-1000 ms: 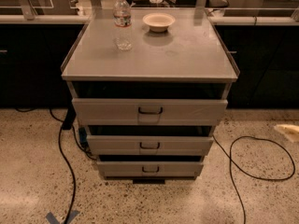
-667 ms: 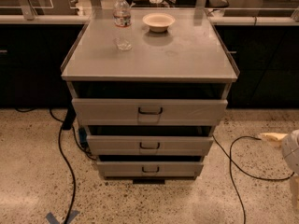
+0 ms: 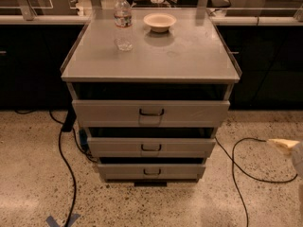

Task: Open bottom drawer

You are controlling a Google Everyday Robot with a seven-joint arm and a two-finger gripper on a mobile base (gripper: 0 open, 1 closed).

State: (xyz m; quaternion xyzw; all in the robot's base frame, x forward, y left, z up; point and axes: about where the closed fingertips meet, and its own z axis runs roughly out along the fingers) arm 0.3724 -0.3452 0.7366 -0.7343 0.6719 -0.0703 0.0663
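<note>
Where the right edge cuts across the speckled terrazzo floor [image 3: 33,183], finds the gripper [image 3: 283,144]: pale tapered tip, blurred grey bulk behind, low, well apart from the cabinet [image 3: 151,56]; cannot tell whether released or clenched. Places the bottom drawer [image 3: 180,171] lowest of three, grey metal, slimmest front, small dark bracket handle [image 3: 152,172] at centre. Notes a clear plastic water bottle [image 3: 123,20] and shallow round bowl [image 3: 160,21] on the smooth matte top
</note>
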